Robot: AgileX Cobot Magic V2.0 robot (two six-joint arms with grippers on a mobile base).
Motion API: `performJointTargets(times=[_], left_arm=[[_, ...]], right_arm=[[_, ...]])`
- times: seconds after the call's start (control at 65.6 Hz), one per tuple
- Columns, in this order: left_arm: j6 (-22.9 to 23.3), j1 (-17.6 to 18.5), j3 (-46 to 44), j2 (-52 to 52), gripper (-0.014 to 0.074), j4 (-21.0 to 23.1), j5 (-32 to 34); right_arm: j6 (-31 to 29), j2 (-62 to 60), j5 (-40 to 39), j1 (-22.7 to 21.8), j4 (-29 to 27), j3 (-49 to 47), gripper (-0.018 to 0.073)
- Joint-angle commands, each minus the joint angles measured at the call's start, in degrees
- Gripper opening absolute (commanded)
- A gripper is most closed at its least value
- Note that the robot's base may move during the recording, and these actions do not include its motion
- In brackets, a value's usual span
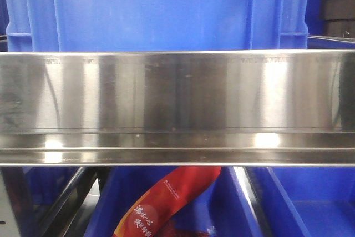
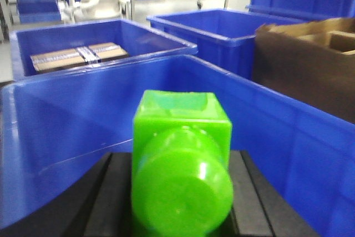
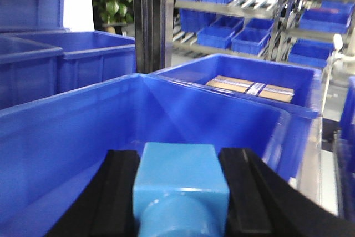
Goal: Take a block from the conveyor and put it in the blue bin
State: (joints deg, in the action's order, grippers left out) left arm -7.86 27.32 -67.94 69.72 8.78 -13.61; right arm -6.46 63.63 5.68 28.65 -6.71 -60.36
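Both arms are already loaded. The left pincer is closed on a bright green block, its dark fingers pressed against the block's two sides. The right pincer is clamped in the same way on a light blue block, a black finger tight on either flank. Each block shows a squared body with a rounded boss facing its camera, so its long axis appears to run straight out from the wrist, along the pincer.

What the coming release turns on is each block's place relative to the blue bin. In the left wrist view the green block sits inside the line of the bin's walls, with the bin's hollow lying ahead of and below it. In the right wrist view the blue block is likewise framed by blue bin walls, with open interior beyond. Neither arm looks clearly nearer to letting go; by my reading both are at the placing step, and opening the fingers should drop the blocks inside.

Much is unclear. The conveyor appears in no view. Whether the two wrist views show one bin or two I cannot tell, and the bin floor beneath each block is hidden by the block and fingers. The front view is blocked by a brushed steel rail, showing neither arm nor block.
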Motion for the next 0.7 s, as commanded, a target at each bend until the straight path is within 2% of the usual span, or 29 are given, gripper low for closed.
performJointTargets(times=[0.0, 0.061, 0.107, 0.244, 0.29, 0.335, 0.381, 0.442, 0.533, 0.594, 0.686], left_arm=[[-0.1, 0.3, -3.5, 3.9, -0.0104, 0.6, -0.2], [-0.1, 0.3, -4.6, 6.4, -0.0051, 1.1, -0.6], [-0.1, 0.3, -4.9, 7.6, 0.0003, 1.3, -0.6], [-0.1, 0.3, -4.9, 9.4, 0.0295, 1.5, -0.4], [-0.1, 0.3, -4.9, 9.4, 0.0360, 1.5, -0.4], [-0.1, 0.3, -4.9, 9.4, 0.0406, 1.5, -0.4], [-0.1, 0.3, -4.9, 9.4, 0.0430, 1.5, -0.4], [-0.1, 0.3, -4.9, 9.4, 0.0420, 1.5, -0.4], [-0.1, 0.3, -4.9, 9.3, 0.0312, 1.5, -0.4], [-0.1, 0.3, -4.9, 8.4, 0.0168, 1.5, -0.4], [-0.1, -0.6, -4.9, 6.1, -0.0105, 1.5, -0.6]], right_arm=[[0.1, 4.7, -1.8, 0.0, -0.1, -3.2, -0.0152], [0.1, 7.6, -1.8, 0.0, -0.1, -4.7, -0.0101], [0.1, 9.3, -1.8, 0.0, -0.1, -5.5, -0.0032], [0.1, 13.2, -2.4, 0.0, -0.1, -6.0, 0.0242], [0.1, 13.6, -2.4, 0.0, -0.1, -6.0, 0.0325], [0.1, 13.9, -2.4, 0.0, -0.1, -6.0, 0.0360], [0.1, 14.1, -2.4, 0.0, -0.1, -6.0, 0.0356], [0.1, 14.3, -2.3, 0.0, -0.1, -6.0, 0.0323], [0.1, 14.1, -3.4, -0.1, -0.1, -6.0, 0.0175], [0.1, 13.6, -4.0, -0.6, -0.1, -6.0, 0.0045], [0.1, 11.6, -3.5, -1.9, -0.1, -6.0, -0.0149]])
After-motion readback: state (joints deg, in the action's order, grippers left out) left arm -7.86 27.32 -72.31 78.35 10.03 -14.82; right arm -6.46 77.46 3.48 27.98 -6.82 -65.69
